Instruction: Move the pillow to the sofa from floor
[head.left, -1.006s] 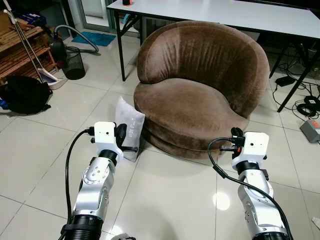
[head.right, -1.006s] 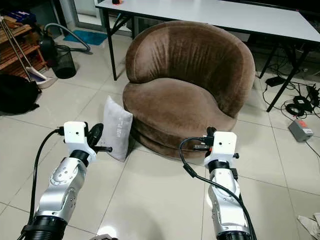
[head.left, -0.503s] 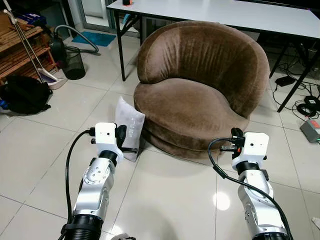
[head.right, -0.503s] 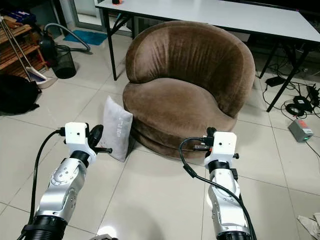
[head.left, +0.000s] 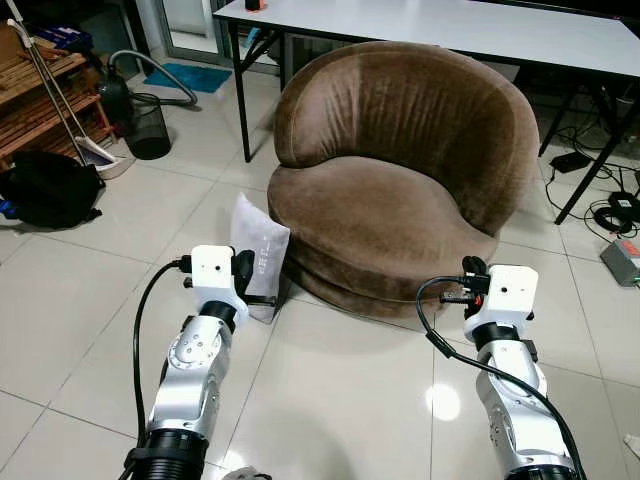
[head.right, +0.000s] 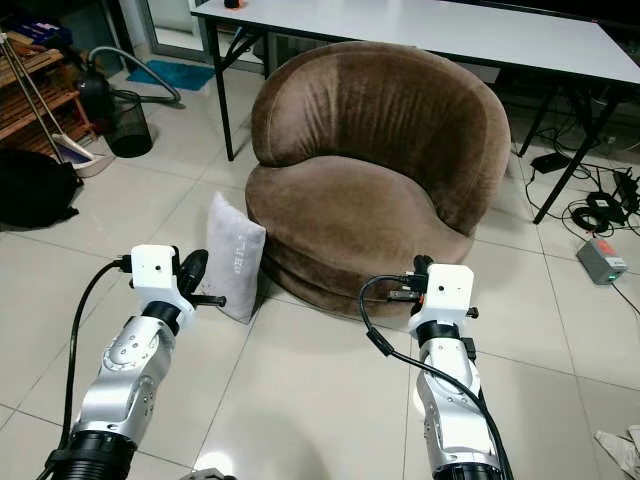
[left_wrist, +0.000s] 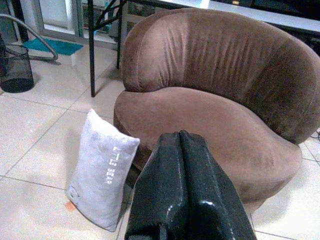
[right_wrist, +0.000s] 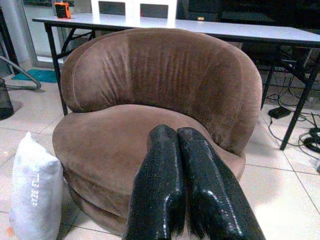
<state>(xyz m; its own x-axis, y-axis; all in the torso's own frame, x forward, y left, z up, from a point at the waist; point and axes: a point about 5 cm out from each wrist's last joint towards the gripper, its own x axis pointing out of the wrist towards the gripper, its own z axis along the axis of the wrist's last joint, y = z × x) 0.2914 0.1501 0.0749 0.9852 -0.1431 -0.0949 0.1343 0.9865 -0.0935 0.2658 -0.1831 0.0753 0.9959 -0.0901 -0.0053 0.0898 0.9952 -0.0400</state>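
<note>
While the pillow (head.left: 257, 252) stands on edge on the floor (head.left: 330, 400), leaning against the sofa (head.left: 400, 170), our left tool (head.left: 262, 297) has crept a touch nearer its lower part over the last second, fingers pressed shut and empty, so we judge the reach is only beginning and the fingers must part before any grasp. We count one pillow, one sofa, one counter (head.left: 450, 30) behind it, and two tools; the right tool (head.right: 408, 290), also shut and empty, has not moved and hangs before the sofa's base.

You've got glossy white floor tiles (head.left: 330, 390), white table (head.left: 450, 30) at the back, wooden rack (head.left: 40, 100) and black mesh bin (head.left: 148, 127) left, cables (head.left: 610, 205) right.
</note>
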